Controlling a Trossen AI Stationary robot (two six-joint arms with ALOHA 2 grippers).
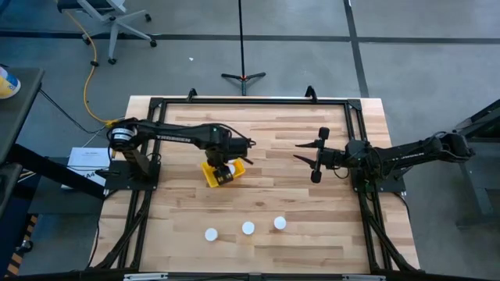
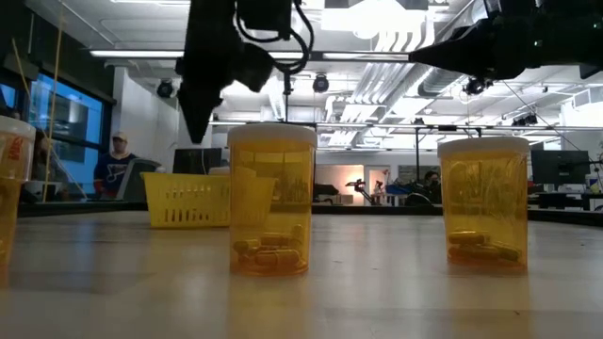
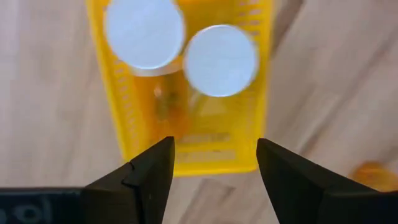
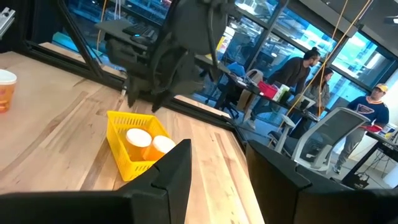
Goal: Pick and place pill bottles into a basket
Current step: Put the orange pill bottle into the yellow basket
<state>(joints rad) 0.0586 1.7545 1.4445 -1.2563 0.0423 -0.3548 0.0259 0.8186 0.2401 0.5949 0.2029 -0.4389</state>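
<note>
The yellow basket (image 1: 209,175) stands on the table left of centre, and two pill bottles (image 3: 144,31) (image 3: 221,59) stand upright in it, white caps up. My left gripper (image 3: 214,168) hangs just above the basket's near end, pointing down, open, with nothing between its fingers. Three more pill bottles (image 1: 211,234) (image 1: 248,228) (image 1: 280,223) stand on their bases near the table's front edge. In the low view, two of them (image 2: 271,202) (image 2: 483,202) stand close in front. My right gripper (image 1: 308,160) waits level above the table's right half, open and holding nothing.
A dark frame (image 1: 250,101) runs along the table's far edge and sides. Bare wood lies between the basket and the front row of bottles. People sit at desks (image 4: 305,68) in the room beyond the table.
</note>
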